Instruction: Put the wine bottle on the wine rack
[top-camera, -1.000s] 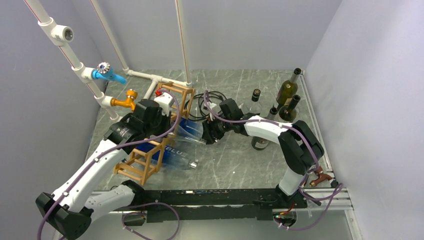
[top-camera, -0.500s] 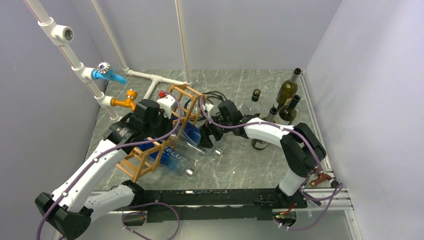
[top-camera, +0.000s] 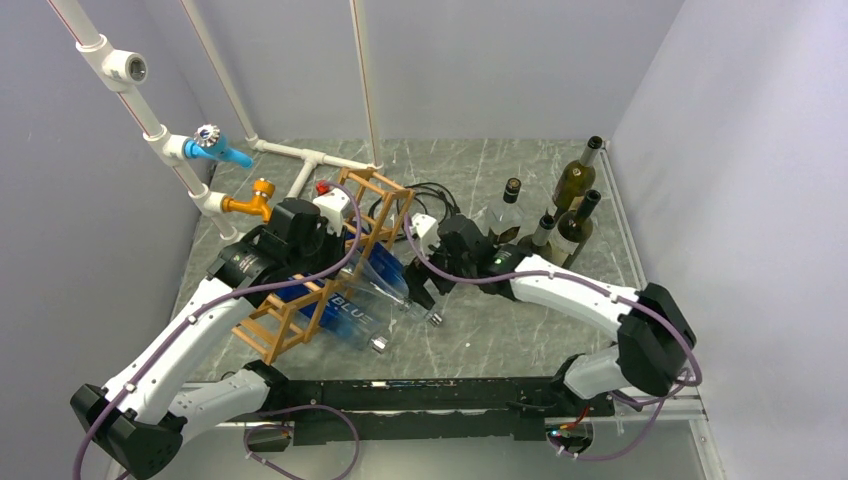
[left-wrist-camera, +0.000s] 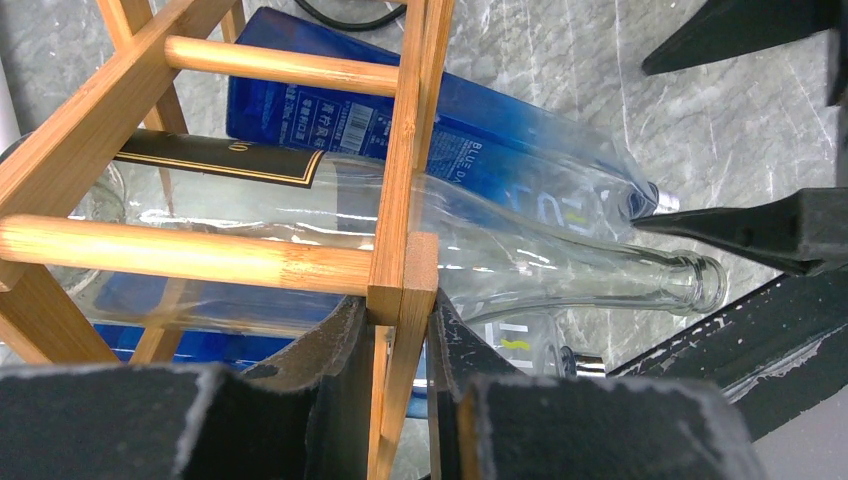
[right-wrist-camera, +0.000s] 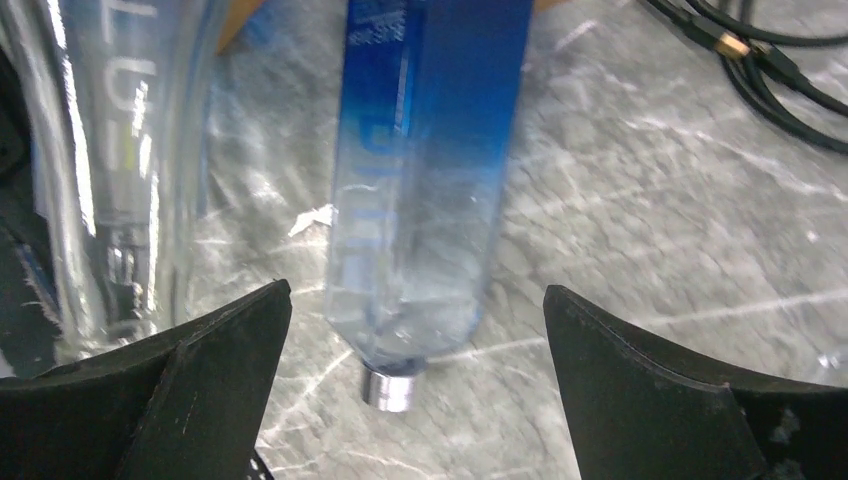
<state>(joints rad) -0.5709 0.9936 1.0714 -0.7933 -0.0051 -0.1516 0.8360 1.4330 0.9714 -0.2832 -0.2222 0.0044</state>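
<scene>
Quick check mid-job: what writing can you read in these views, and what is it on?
"BLUE": big pale letters on one blue bottle in the wine rack.
"BLUE": start of a small line on the barcoded blue bottle; rest unclear.
Its barcode label: too small.
Black label on the clear bottle: unreadable.

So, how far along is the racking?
Done: two blue bottles and a clear bottle lie through the tilted wine rack. In hand: left gripper clamps a rack stick; right gripper stands open around one blue bottle's neck. Left: the dark bottles standing at the back right.
</scene>
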